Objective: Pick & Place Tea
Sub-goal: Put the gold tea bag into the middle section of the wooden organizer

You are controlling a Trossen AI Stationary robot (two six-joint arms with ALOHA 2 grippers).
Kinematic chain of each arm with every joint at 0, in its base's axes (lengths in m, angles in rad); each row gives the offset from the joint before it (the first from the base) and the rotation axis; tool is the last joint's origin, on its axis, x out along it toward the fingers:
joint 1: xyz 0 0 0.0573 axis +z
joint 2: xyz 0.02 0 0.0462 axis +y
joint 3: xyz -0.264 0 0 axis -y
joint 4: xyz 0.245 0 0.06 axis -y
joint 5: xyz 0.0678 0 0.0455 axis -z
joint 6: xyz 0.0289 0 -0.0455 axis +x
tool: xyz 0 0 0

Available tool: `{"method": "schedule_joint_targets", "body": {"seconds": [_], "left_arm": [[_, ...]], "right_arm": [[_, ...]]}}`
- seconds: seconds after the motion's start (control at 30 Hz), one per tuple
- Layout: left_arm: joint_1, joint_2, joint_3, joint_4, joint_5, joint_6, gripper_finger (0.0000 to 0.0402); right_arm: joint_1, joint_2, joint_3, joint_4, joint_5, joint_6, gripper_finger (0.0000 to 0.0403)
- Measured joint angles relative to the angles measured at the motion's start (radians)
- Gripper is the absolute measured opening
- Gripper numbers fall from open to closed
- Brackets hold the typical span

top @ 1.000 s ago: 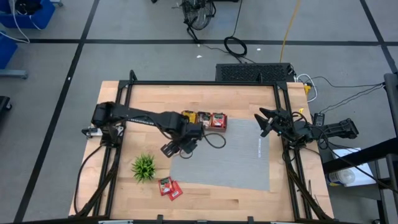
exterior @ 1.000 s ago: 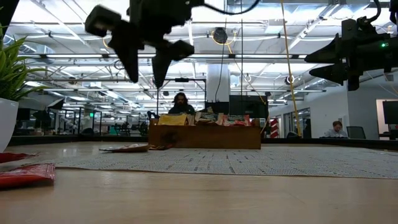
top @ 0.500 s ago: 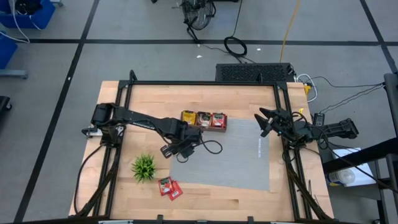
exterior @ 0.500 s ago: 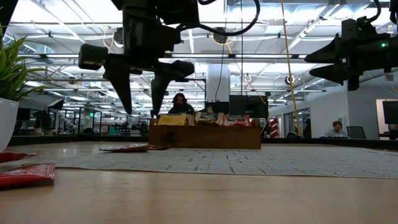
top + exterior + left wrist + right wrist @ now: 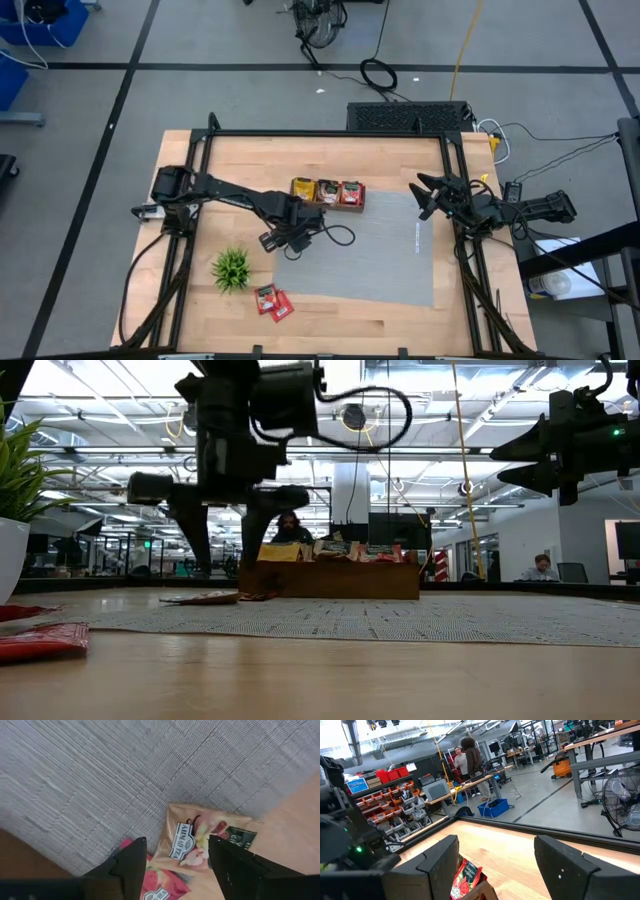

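The room is big and bright, with long lights [image 5: 420,435] on the ceiling. The floor [image 5: 90,110] is grey with dark lines. A fan [image 5: 622,802] stands near desks [image 5: 465,787]. Red bins [image 5: 390,772] sit on shelves.

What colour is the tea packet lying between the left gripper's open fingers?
Tan, with a pink-and-white printed label; the tea packet shows best in the left wrist view.

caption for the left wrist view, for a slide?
Open left gripper poised over a tan tea packet overlapping a red one at the grey mat's edge.
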State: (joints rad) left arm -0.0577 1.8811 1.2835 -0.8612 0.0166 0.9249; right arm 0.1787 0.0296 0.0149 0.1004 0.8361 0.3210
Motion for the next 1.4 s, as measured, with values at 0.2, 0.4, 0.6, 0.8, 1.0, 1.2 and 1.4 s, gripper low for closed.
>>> {"method": "schedule_joint_targets", "body": {"seconds": [0.2,0.4,0.6,0.8,1.0,1.2,1.4], "left_arm": [[0.013,0.034,0.001,-0.007,-0.003,0.011,0.0212],[0.018,0.075,0.001,-0.011,-0.003,0.016,0.0212],[0.018,0.093,0.004,-0.003,0.008,0.023,0.0211],[0.019,0.094,0.004,-0.004,0.008,0.043,0.0195],[0.019,0.094,0.003,-0.009,0.009,0.024,0.0099],[0.019,0.080,0.001,-0.016,0.009,0.016,0.0022],[0.025,0.031,-0.001,-0.035,-0.030,0.039,0.0035]], "right_arm": [[0.000,0.000,0.000,0.000,0.000,0.000,0.0242],[0.000,0.000,0.000,-0.006,0.000,0.000,0.0242],[0.000,0.000,0.000,0.000,0.000,0.000,0.0242],[0.000,0.003,0.000,-0.004,0.000,0.000,0.0242],[0.000,0.003,0.000,-0.003,0.000,0.000,0.0242],[0.000,0.003,0.000,-0.003,0.000,0.000,0.0242],[0.000,0.003,0.000,-0.003,0.000,0.000,0.0242]]}}
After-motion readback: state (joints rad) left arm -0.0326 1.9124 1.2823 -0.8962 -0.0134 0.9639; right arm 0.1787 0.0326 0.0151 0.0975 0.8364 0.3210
